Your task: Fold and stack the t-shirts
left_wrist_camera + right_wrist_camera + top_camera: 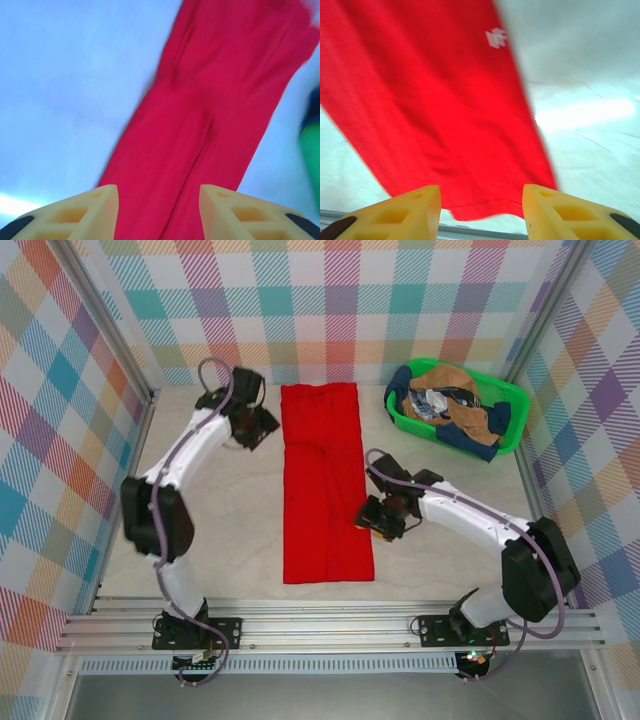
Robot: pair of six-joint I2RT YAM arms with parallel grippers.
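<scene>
The red t-shirt [325, 485] lies flat on the table, folded lengthwise into a long narrow strip. My left gripper [258, 426] hovers just off its upper left edge. In the left wrist view that gripper [159, 192] is open, with the red cloth [210, 110] stretching away beyond the gap. My right gripper [378, 521] sits at the strip's lower right edge. It is open too [481, 192], over the hem of the shirt [435, 115], holding nothing. More t-shirts lie bunched in the basket: tan-brown [450, 380], white-patterned [432, 402] and navy [472, 436].
The green plastic basket [510, 395] stands at the back right and shows as a green blur [312, 150] in the left wrist view. Checked walls with metal posts close in the table. A metal rail [330, 625] runs along the near edge.
</scene>
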